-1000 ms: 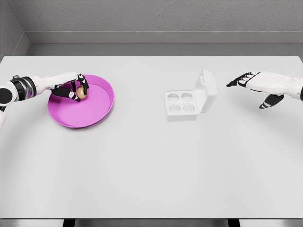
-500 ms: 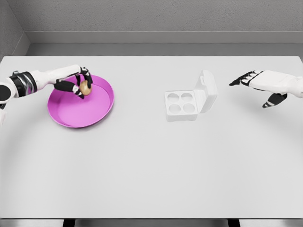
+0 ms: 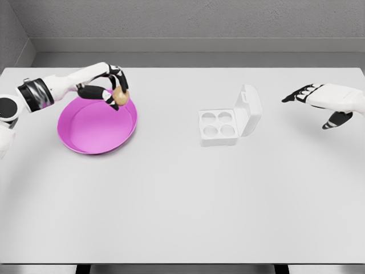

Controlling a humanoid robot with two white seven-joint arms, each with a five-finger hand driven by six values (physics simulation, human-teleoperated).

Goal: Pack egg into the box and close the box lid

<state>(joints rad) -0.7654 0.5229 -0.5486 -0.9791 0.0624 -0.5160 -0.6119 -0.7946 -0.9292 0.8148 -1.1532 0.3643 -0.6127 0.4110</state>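
In the upper left of the frame, the left robot hand [image 3: 109, 85] is closed around the egg [image 3: 120, 96]. The dark fingers [image 3: 117, 74] curl over the top of the egg, and the tan egg shows just below them. The egg is in the air, above the far right rim of the pink bowl [image 3: 85, 137], and it does not touch the bowl. The white arm of this hand enters from the left edge of the frame and has a dark band well back from the wrist.

The pink bowl is round and shallow, and it stands on the tabletop [image 3: 182, 200] in the left part of the frame. No other thing shows inside it.

The box [image 3: 218, 128] is white and stands a little right of the middle of the frame, well apart from the bowl and the egg. It has four round cups, and all four are empty. Its lid [image 3: 250, 109] is open and stands up, tilted, at the right side of the box.

At the right edge of the frame, the right robot hand [image 3: 319, 100] is above the tabletop with its fingers spread, and it holds nothing. It is well apart from the box.
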